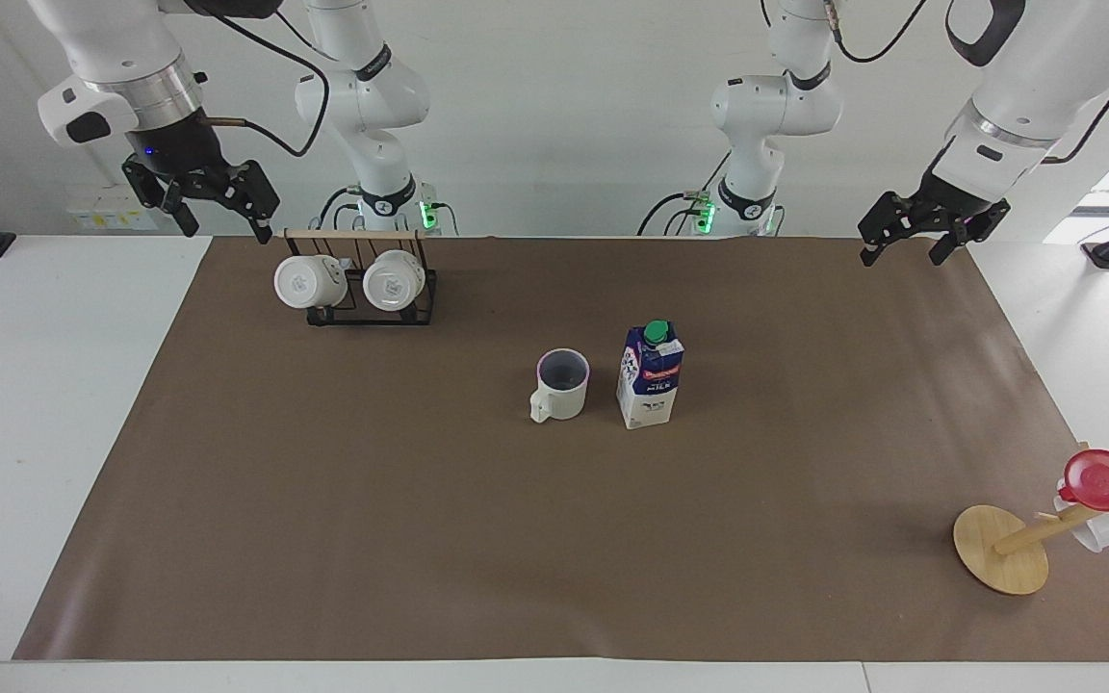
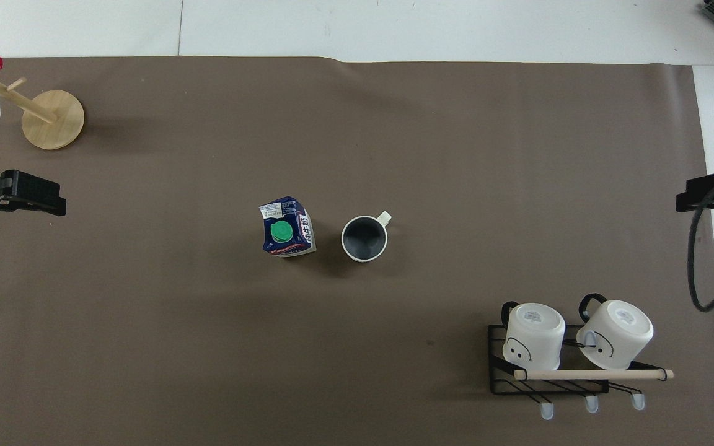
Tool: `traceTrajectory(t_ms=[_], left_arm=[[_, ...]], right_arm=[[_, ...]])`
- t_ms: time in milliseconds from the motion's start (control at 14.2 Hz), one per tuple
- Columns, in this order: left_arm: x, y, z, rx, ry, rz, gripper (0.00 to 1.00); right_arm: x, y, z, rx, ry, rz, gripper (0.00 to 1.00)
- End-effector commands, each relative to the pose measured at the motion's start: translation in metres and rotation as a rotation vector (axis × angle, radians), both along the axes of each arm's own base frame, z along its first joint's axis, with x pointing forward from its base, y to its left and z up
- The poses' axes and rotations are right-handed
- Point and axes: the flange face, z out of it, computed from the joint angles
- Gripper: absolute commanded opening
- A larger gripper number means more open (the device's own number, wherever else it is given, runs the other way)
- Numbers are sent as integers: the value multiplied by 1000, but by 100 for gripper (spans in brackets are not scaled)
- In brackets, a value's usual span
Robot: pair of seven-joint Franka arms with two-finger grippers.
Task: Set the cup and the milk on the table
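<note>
The cup [image 1: 559, 385] [image 2: 364, 238] stands upright on the brown sheet of the table [image 1: 323, 500] [image 2: 456, 155] near its middle, handle pointing away from the robots. The milk [image 1: 649, 377] [image 2: 287, 228] stands upright right beside it, toward the left arm's end, with a small gap between them. My left gripper [image 1: 901, 256] [image 2: 41, 197] hangs open and holds nothing, over the sheet's edge at the left arm's end. My right gripper [image 1: 227, 231] [image 2: 704, 198] hangs open and holds nothing, over the sheet's edge at the right arm's end, beside the mug rack.
A black wire rack [image 1: 372, 313] [image 2: 549, 384] with two white mugs stands near the right arm's base. A wooden mug tree [image 1: 1002, 549] [image 2: 53, 119] with a red cup [image 1: 1108, 481] stands at the left arm's end, farther from the robots.
</note>
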Motion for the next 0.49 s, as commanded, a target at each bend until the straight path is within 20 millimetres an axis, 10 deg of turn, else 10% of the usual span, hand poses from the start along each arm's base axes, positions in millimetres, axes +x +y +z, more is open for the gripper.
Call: traceTrajectory(t_ms=[0,422], left_arm=[[-5,12,4,-6,11,8,100],[-8,12,3,-5,32,7,100]], right_arm=[[-2,0,1,3,8,-10,100],[-2,0,1,4,8,-10,100]])
